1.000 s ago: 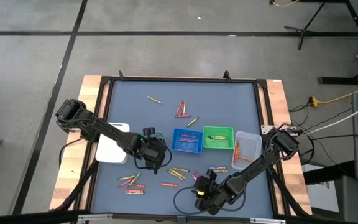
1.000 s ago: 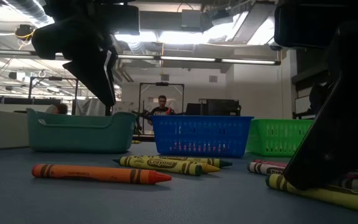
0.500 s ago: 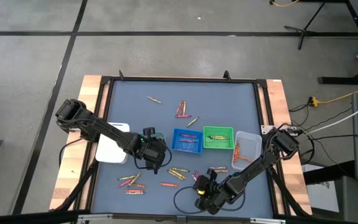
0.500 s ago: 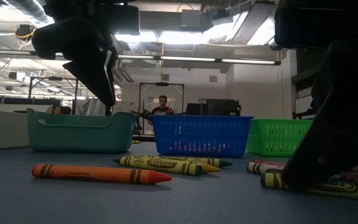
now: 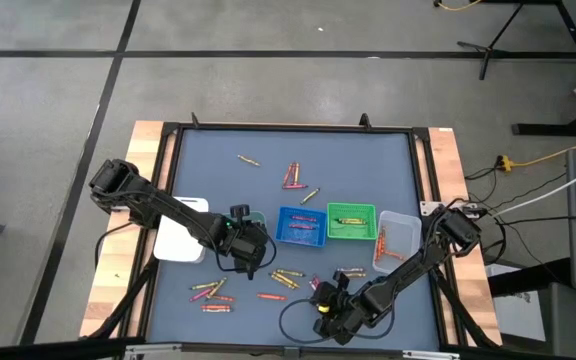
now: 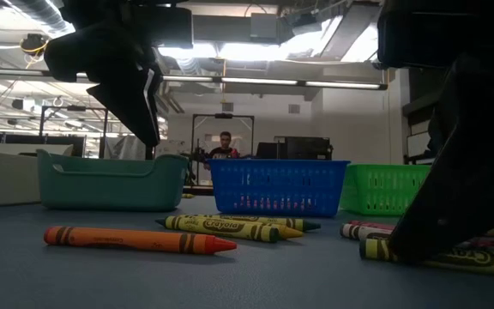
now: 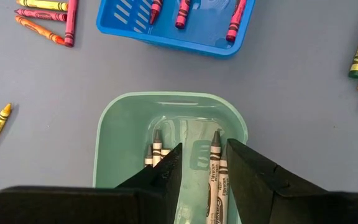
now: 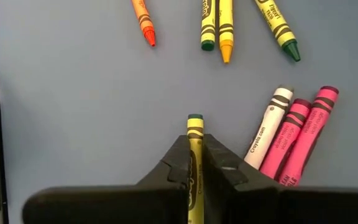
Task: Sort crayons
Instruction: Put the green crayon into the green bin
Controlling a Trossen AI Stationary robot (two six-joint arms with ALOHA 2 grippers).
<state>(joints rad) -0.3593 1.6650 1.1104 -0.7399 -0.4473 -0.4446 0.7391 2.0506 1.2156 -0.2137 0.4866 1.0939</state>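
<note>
Room: I see a workshop beyond the grey-blue table mat (image 5: 268, 170), with a person (image 6: 224, 144) far behind the trays.
Right gripper (image 8: 194, 163): low over the near edge of the mat; I have its fingers pinched narrow on a yellow-green crayon (image 8: 195, 127), whose flat butt end pokes out past them.
Left gripper (image 7: 204, 171): waits above the teal tray (image 7: 114, 124), fingers parted, holding nothing; grey crayons (image 7: 215, 168) lie inside.
Trays: blue tray (image 5: 301, 225) carries red sticks, green tray (image 5: 351, 221) is next to it, clear tray (image 5: 396, 241) is at the right end of the row.
Loose crayons: an orange one (image 6: 140, 240) and yellow ones (image 6: 230, 227) in mid-mat, a white and pink cluster (image 8: 294, 134) just beside my grip.
Risk, grip: I hold the stick well back from its tip, so it may pivot or slip on lifting.
Risk, neighbours: the pink cluster is near; a sideways swing could scatter it.
Risk, sorting: this shade reads between yellow and green, so I could pick the wrong tray.
</note>
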